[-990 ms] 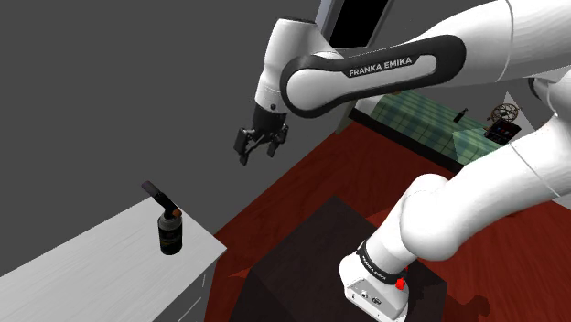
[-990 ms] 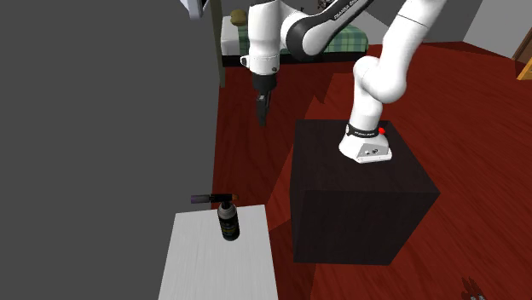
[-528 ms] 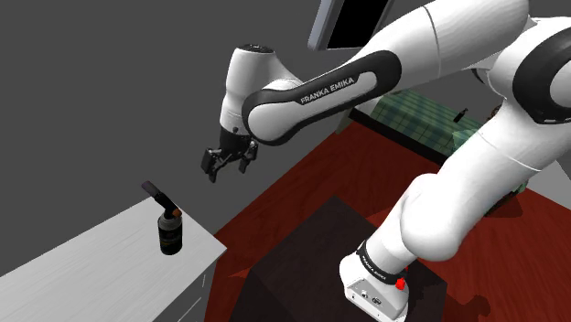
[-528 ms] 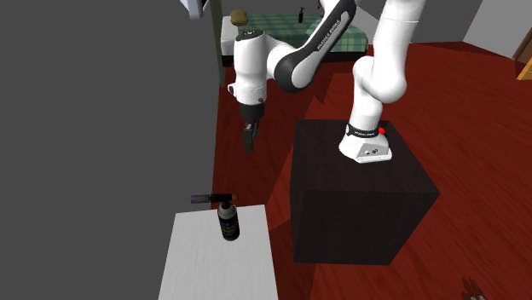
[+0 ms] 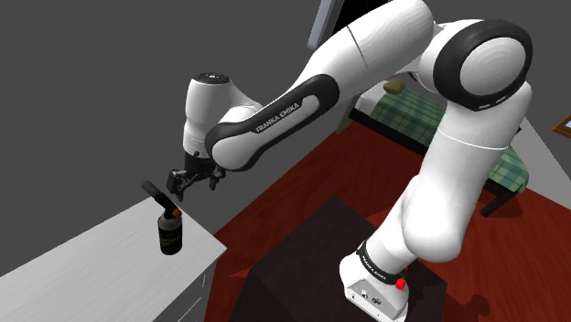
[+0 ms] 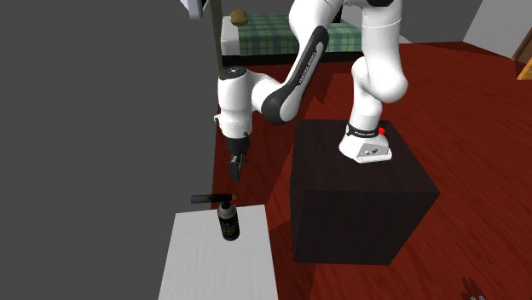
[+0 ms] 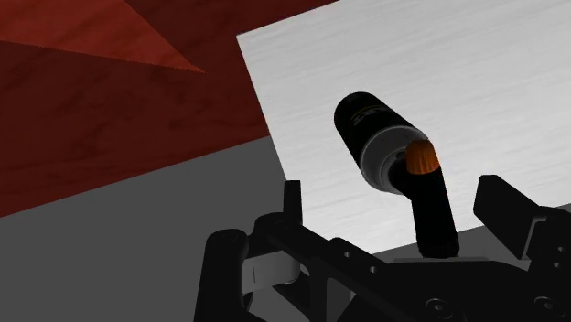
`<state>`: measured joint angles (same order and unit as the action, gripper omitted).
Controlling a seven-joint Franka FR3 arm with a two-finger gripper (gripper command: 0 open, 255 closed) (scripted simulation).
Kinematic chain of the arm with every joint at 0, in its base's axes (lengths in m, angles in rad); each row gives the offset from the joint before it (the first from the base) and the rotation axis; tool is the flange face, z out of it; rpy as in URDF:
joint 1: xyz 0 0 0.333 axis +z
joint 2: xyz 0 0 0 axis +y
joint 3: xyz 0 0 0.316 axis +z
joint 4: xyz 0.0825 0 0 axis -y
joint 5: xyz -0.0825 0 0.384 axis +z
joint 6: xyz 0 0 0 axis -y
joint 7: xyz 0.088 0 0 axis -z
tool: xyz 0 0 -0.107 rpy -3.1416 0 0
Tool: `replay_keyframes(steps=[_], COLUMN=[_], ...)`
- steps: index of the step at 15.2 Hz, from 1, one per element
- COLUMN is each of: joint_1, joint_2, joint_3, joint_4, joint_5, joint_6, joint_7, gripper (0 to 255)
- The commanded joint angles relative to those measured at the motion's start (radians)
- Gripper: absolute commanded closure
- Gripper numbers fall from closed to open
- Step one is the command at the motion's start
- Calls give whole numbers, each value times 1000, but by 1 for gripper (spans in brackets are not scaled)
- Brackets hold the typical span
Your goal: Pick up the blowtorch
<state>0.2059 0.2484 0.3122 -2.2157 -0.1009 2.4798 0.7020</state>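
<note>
One blowtorch (image 5: pixel 169 233) stands upright on one white table (image 5: pixel 82 265), just beneath the single black gripper (image 5: pixel 183 186), whose two fingers hang spread apart, gripping nothing.

Inspection of the white Franka arm (image 5: pixel 455 183): the lower link rises steeply from the base to a dark elbow joint (image 5: pixel 482 62) high in the shoulder view. From there the forearm (image 5: pixel 307 96) slopes down toward that view's left. The wrist (image 5: pixel 207 112) is turned downward, with the black pincer (image 5: pixel 181 186) hanging beneath it, near vertical in the second exterior view. In the wrist view the two fingers (image 7: pixel 291 209) stand well apart, unclamped.
</note>
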Motion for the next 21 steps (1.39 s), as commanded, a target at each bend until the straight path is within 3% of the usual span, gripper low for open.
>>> replay_keyframes(steps=[1, 5, 14, 15, 21], joint_1=[27, 81, 102, 101, 102], joint_2=[77, 221, 304, 302, 303], joint_3=[-8, -33, -60, -60, -60], joint_4=[61, 185, 194, 192, 193], joint_5=[-37, -90, -122, -122, -122], joint_6=[15, 33, 105, 106, 106], joint_7=[43, 103, 124, 123, 124], gripper=[0, 0, 0, 255, 255])
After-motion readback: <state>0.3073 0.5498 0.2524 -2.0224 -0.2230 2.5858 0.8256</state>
